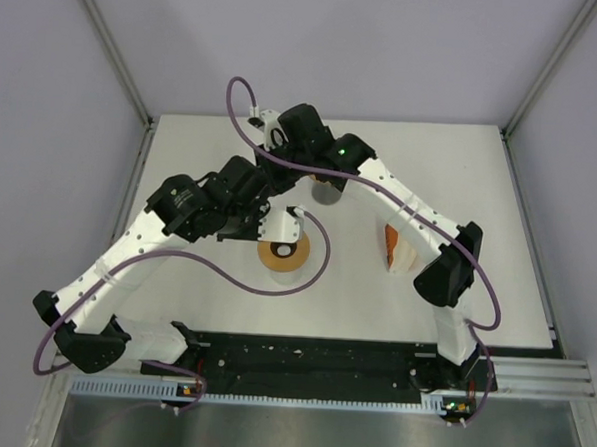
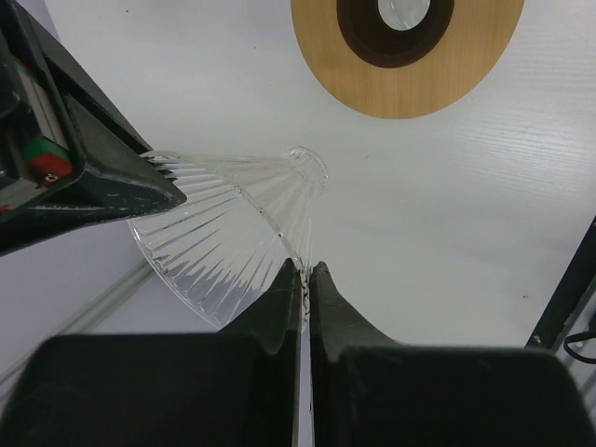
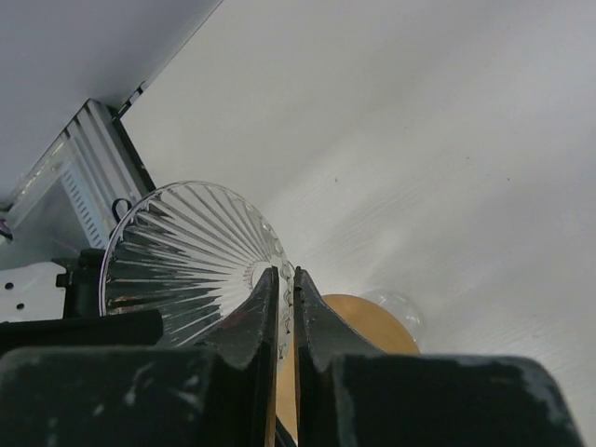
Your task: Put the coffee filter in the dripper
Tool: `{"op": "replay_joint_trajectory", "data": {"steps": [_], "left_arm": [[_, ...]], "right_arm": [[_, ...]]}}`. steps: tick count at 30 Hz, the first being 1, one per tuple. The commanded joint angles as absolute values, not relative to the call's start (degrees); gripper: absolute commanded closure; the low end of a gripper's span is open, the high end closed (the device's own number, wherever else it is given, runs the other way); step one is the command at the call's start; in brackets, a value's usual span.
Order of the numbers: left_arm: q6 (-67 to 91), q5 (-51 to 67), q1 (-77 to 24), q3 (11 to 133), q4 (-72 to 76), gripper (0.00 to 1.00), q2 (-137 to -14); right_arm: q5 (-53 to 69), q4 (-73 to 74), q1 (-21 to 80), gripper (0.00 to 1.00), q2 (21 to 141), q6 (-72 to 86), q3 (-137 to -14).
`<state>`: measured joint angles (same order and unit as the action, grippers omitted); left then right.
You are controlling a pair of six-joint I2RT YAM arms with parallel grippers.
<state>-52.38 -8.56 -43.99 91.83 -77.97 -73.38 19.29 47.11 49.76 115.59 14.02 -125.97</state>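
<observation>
The coffee filter is a clear ribbed cone held above the table by both arms. My left gripper (image 2: 304, 268) is shut on the cone's wall, with some of it showing between its fingertips. My right gripper (image 3: 286, 272) is shut on the coffee filter at its wide rim; one of its fingers (image 2: 93, 177) shows at the cone's rim in the left wrist view. In the top view both grippers and the cone are hidden under the crossed arms. A folded orange and white piece (image 1: 398, 247) lies on the table right of centre, apart from both grippers.
A round wooden ring (image 1: 282, 255) with a dark centre lies on the white table just below the grippers, also seen as the wooden ring (image 2: 438, 74) and the wooden ring (image 3: 363, 321). A grey cup (image 1: 325, 193) stands behind it. Purple cables loop over the arms.
</observation>
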Motion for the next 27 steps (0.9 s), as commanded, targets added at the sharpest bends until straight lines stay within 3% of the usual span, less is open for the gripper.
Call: {"op": "replay_joint_trajectory", "data": {"steps": [1, 4, 9, 10, 19, 27], "left_arm": [[-50.81, -11.77, -44.21, 92.29, -73.75, 1.0, -72.51], [-47.39, -15.11, -44.21, 92.9, -72.25, 0.93, -72.69], [-41.67, -12.94, -43.6, 95.44, -70.75, 0.51, -71.19], [-40.62, -11.09, -43.33, 96.84, -71.1, 0.48, -71.02], [-22.27, -1.86, -35.88, 101.07, -64.78, 0.25, -69.52], [-0.11, 20.01, -21.46, 98.62, -60.21, 0.25, -72.94]], "right_arm": [[17.06, 49.39, 49.83, 1.0, 115.49, 11.95, -128.15], [14.6, 49.31, 49.75, 1.0, 114.26, 11.25, -127.53], [11.95, 47.64, 48.96, 1.0, 110.14, 11.33, -124.29], [12.21, 46.51, 48.61, 1.0, 109.08, 11.69, -122.89], [14.68, 38.68, 45.62, 1.0, 100.82, 14.41, -110.23], [17.57, 28.22, 45.09, 1.0, 94.31, 18.19, -94.85]]}}
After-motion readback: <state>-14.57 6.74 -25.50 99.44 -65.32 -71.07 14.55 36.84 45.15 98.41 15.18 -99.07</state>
